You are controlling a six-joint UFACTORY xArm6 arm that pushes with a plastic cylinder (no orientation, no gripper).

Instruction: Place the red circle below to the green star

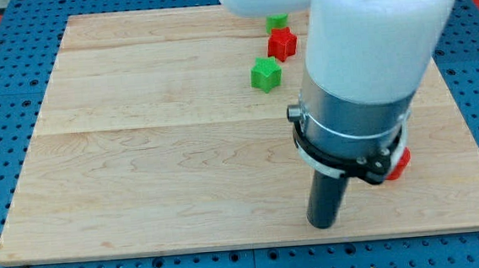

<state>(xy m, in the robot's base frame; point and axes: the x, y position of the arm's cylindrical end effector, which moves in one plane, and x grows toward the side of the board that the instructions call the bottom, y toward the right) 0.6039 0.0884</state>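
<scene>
- My tip [323, 225], the lower end of the dark rod, is resting on the wooden counter [158, 173] near the view's bottom edge, right of centre.
- No hand is fitted to this arm; opening or closing does not apply, and the rod is gripping nothing.
- The red circle [400, 164] is lying to the view's right of my tip and slightly above it, near but apart, and is showing only partly behind the arm's grey collar.
- The green star [266, 74] is sitting well apart from my tip, toward the view's top.
- A red star [282, 42] is lying just above the green star.
- A further green block [277, 19], shape unclear, is showing partly under the white arm housing at the view's top.
</scene>
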